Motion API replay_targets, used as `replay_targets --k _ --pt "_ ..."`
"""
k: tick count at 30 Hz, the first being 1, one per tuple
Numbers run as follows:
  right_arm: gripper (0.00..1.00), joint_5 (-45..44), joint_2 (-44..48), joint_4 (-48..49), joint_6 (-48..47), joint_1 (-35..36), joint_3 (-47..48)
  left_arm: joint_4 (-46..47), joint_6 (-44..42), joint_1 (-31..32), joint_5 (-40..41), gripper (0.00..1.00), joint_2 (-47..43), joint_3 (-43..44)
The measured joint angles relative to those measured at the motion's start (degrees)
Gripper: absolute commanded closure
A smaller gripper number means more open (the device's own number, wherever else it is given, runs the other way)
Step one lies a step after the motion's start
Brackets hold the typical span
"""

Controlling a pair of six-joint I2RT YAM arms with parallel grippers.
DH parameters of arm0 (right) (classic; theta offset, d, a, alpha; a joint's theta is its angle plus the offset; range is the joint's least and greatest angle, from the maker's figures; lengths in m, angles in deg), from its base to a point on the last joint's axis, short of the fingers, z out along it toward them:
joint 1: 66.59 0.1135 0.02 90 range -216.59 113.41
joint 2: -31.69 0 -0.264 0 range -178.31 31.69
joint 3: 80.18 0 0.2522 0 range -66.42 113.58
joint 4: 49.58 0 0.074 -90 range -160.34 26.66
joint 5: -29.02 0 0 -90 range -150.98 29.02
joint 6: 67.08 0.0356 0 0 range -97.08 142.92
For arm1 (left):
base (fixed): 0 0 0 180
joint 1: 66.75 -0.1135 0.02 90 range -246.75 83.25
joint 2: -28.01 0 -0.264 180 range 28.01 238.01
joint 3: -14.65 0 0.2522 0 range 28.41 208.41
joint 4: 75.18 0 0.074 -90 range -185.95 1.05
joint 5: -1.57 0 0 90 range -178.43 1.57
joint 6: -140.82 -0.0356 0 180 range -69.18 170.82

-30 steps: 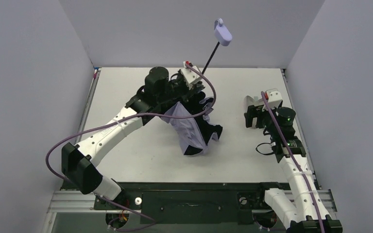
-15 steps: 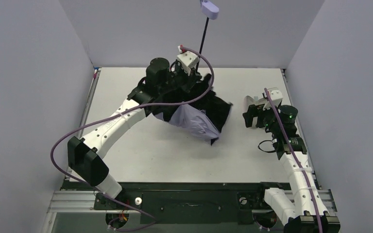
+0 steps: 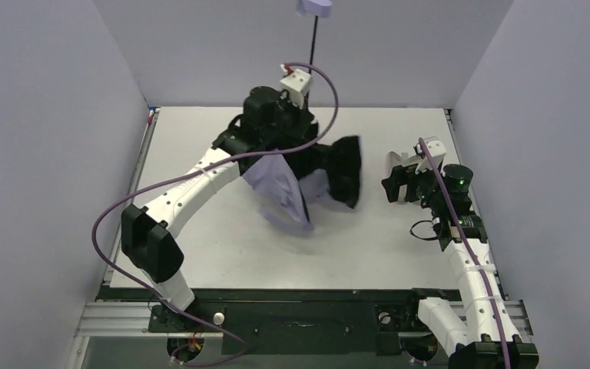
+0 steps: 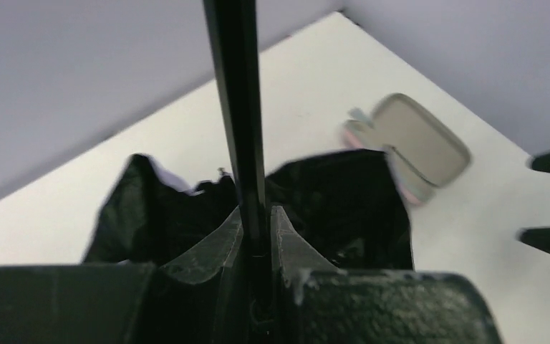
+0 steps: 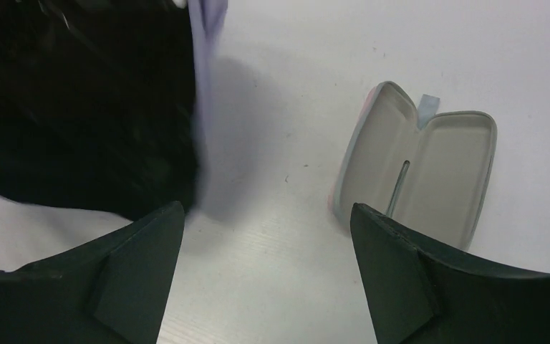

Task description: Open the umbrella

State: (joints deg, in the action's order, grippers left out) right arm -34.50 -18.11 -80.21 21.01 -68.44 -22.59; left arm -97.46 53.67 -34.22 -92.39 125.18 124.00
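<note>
My white table [image 3: 223, 246] bears an open case [image 5: 415, 168], lying flat, grey inside and pink at the edge. Left of the case, I cannot tell whether the umbrella [image 5: 79, 107] touches the table.

We count one umbrella [image 3: 280, 184], pinched between the left jaws, and one case [image 5: 415, 179], lying opened flat just ahead of the right jaws. There are two grippers, the left gripper [image 4: 256, 222] and the right gripper [image 5: 265, 211], over one table [image 3: 223, 254].
</note>
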Motion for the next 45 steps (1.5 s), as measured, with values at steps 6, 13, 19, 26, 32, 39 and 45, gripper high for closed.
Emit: replay_targets --k 6,13,19,26,32,39,45 --pt "0.19 3.1 0.0 -0.4 -0.6 -0.1 1.8 -3.4 5.0 1.0 2.4 1.0 2.4 4.4" --pt "0.2 5.8 0.0 -0.7 -0.7 -0.1 2.2 2.8 3.6 1.7 -0.6 1.0 -4.6 -7.3" --pt "0.24 7.1 0.0 -0.9 -0.6 0.0 2.6 6.1 4.0 5.7 -3.8 1.0 -5.6 -9.9" --pt "0.43 8.4 -0.8 0.2 0.0 2.6 4.0 14.3 3.9 3.3 -3.7 1.0 -7.7 -14.8" --pt "0.64 7.3 -3.1 4.3 2.2 12.0 5.1 17.1 3.9 4.2 -4.0 1.0 -8.1 -16.3" --pt "0.82 4.1 -9.4 11.6 6.0 21.6 8.6 19.1 3.9 4.3 -4.3 1.0 -8.2 -16.3" --pt "0.87 0.8 -14.8 16.9 8.6 26.0 9.6 19.6 4.0 4.4 -5.8 1.0 -8.6 -16.3"
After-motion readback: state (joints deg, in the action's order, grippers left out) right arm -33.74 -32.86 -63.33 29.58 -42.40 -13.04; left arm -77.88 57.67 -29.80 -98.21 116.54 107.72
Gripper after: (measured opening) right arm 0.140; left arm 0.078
